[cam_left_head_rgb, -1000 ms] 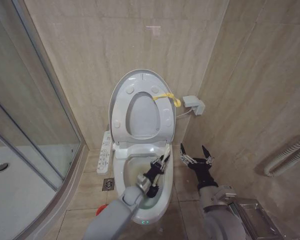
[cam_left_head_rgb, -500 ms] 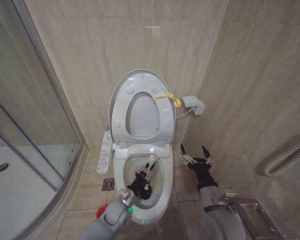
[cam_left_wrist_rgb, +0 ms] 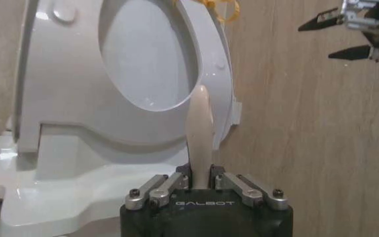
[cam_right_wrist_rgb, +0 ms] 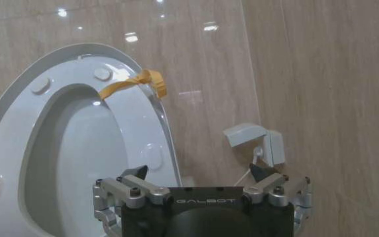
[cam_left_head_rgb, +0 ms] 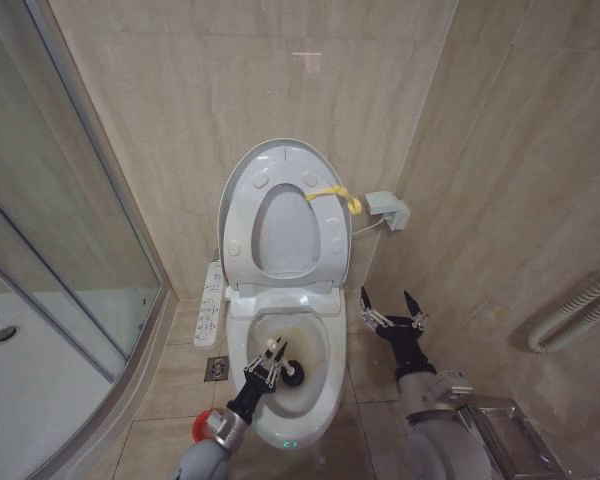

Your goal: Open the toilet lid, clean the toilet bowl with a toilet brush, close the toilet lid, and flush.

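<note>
Across the left third of the head view runs a curved glass shower screen (cam_left_head_rgb: 70, 250), with beige tiled wall (cam_left_head_rgb: 280, 80) filling the rest behind the fixtures. At frame centre the toilet lid (cam_left_head_rgb: 285, 160) stands raised against the wall, the seat ring (cam_left_head_rgb: 242, 235) lifted flat against it and a yellow loop tag (cam_left_head_rgb: 332, 194) at its right edge. Below it, centre-low, the toilet bowl (cam_left_head_rgb: 325, 385) lies open, its inside stained brownish-yellow; a white button panel (cam_left_head_rgb: 209, 305) juts from its left side, and open floor tile lies to both sides of the rim. A floor drain (cam_left_head_rgb: 216, 369) sits just left of the bowl. On the wall right of the lid is a small white box (cam_left_head_rgb: 388, 209). Corrugated hoses (cam_left_head_rgb: 580, 310) cross the right edge.

Low centre, the left gripper (cam_left_head_rgb: 269, 362) reaches over the bowl's left rim, fingers pinching the toilet brush (cam_left_head_rgb: 291, 374), whose dark head rests inside the bowl. Right of the bowl, well clear of it, the right gripper (cam_left_head_rgb: 391, 310) points upward with fingers spread wide.

The left wrist view adds the pale handle (cam_left_wrist_rgb: 200, 133) rising between the closed fingers (cam_left_wrist_rgb: 166, 185); the right wrist view shows the tag and wall box close up.
</note>
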Robot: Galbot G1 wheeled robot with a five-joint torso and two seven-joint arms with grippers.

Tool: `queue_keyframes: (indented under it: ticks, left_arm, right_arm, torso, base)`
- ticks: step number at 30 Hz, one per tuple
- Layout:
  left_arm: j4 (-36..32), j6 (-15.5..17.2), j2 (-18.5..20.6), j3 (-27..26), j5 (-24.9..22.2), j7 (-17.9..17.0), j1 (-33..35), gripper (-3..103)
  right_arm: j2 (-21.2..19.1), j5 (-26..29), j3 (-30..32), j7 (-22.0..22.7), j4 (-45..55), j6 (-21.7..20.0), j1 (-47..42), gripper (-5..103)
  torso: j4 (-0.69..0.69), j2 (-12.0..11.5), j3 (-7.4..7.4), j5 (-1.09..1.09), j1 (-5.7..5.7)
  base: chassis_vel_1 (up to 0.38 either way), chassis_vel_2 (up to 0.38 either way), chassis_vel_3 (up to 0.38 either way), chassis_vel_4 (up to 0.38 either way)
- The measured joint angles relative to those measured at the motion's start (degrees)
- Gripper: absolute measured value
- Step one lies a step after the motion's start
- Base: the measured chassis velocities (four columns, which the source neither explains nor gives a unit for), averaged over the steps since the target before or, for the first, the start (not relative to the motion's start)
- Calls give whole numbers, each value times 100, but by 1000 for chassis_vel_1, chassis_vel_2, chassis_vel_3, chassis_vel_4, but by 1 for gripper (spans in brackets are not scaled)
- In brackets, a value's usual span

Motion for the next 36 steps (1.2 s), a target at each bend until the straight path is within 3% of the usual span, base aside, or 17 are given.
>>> queue_keyframes:
  ticks: [7,17,26,36]
  left_arm:
    - [-158,5,15,-192,-93,-1,95,18]
    - [35,31,-147,-246,-301,-27,-534,18]
    - [584,152,-627,156,-408,-209,-1314,18]
    - [846,337,-938,309,-607,-456,-1620,18]
  right_arm:
    - [0,0,0,0,0,0,0,100]
    - [0,0,0,0,0,0,0,100]
    - [0,0,0,0,0,0,0,100]
    - [0,0,0,0,0,0,0,100]
  torso:
    - [2,0,0,-1,0]
    - [1,0,0,1,0]
    - [0,-1,1,1,0]
    - [1,-1,1,2,0]
  base:
    - [0,0,0,0]
    - [0,0,0,0]
    - [0,0,0,0]
    - [0,0,0,0]
